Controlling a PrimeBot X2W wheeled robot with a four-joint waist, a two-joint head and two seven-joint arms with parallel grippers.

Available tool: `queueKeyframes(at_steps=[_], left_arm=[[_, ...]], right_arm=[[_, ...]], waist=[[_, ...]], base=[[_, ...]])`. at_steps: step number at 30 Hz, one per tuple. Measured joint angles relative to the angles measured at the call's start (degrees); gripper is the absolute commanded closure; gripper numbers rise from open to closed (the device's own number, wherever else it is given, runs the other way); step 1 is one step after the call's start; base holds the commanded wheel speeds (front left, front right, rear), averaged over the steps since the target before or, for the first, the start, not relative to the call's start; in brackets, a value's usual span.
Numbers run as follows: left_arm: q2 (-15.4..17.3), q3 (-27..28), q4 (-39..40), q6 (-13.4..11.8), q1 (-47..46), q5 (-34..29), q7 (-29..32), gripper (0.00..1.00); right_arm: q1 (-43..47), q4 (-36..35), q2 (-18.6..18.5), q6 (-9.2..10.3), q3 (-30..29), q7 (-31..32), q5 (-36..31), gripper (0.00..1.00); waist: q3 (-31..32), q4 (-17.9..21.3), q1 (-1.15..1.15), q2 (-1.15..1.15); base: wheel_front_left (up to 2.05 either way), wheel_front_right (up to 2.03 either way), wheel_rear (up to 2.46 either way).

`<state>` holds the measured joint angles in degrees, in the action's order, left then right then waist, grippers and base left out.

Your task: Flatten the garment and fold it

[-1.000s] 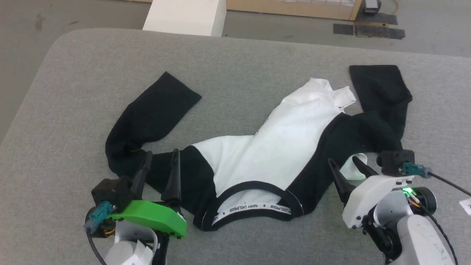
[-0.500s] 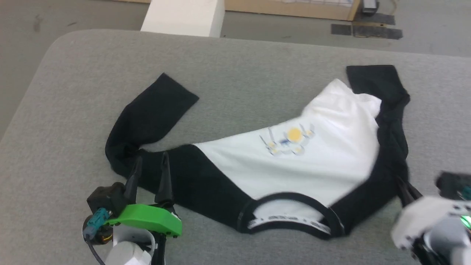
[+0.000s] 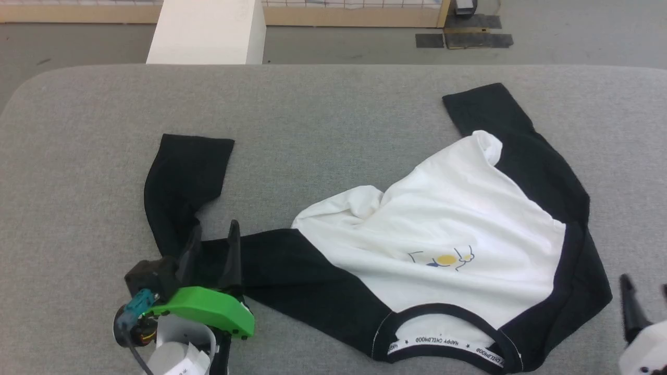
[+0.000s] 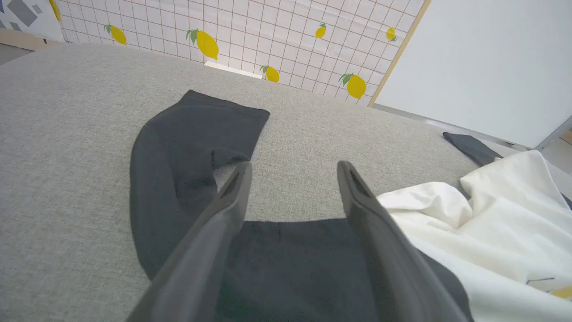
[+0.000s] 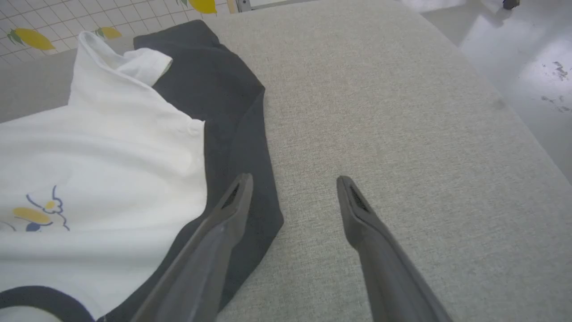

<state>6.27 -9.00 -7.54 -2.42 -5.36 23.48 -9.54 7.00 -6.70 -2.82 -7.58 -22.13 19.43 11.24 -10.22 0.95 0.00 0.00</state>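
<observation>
The garment (image 3: 448, 229) lies on the grey table (image 3: 323, 114), white body face up, with its small blue and yellow print (image 3: 444, 259) showing and its black collar (image 3: 448, 312) near the front edge. One black sleeve (image 3: 180, 182) bends at the left; the other (image 3: 500, 125) runs toward the back right. My left gripper (image 3: 211, 242) stands open just over the left sleeve (image 4: 178, 152), holding nothing. My right gripper (image 3: 643, 297) is open at the lower right. Its fingers (image 5: 232, 210) straddle the garment's black edge (image 5: 237, 120) and bare table, with nothing between them.
A white block (image 3: 208, 31) stands on the floor beyond the table's far edge, beside a wood-framed panel (image 3: 354, 15) and black tape patches (image 3: 464, 39). A lemon-patterned tiled wall (image 4: 250, 31) is behind the table. Bare table surface (image 5: 402, 112) extends right of the garment.
The garment was drawn rightward and spread out, and its print now faces up. My right gripper let go of it and drew back to the lower right. The camera also shifted.
</observation>
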Motion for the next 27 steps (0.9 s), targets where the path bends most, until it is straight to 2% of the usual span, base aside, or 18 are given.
queueKeyframes(at_steps=[6,10,16,20,27], left_arm=[[1.26,-2.11,-0.71,-1.05,0.74,-0.31,8.93,0.0],[2.16,-4.45,0.49,-1.15,3.18,0.14,17.03,0.0],[3.26,-9.28,5.2,-0.63,6.59,0.56,28.6,0.0],[3.12,-11.03,7.55,-1.81,7.86,0.82,34.81,0.0],[1.76,-11.09,7.25,-4.23,7.2,1.0,37.27,0.0]], right_arm=[[-0.39,-0.15,-0.04,0.0,-3.72,-9.94,-4.82,0.0],[-0.73,-0.05,-0.05,0.0,-2.87,-13.52,-5.24,0.0],[-0.82,1.23,-0.02,0.0,-0.54,-14.5,-4.06,0.0],[-0.82,1.86,-0.03,0.0,0.23,-14.92,-3.52,0.0],[-0.94,2.04,-0.04,0.0,1.81,-14.9,-2.58,0.0]], waist=[[1.33,0.39,0.0,0.0],[2.07,0.6,0.0,0.0],[2.67,0.52,0.0,0.0],[3.15,0.4,0.0,0.0],[3.25,1.06,0.0,0.0]], base=[[0.0,0.0,0.0],[0.0,0.0,0.0],[0.0,0.0,0.0],[0.0,0.0,0.0],[0.0,0.0,0.0]])
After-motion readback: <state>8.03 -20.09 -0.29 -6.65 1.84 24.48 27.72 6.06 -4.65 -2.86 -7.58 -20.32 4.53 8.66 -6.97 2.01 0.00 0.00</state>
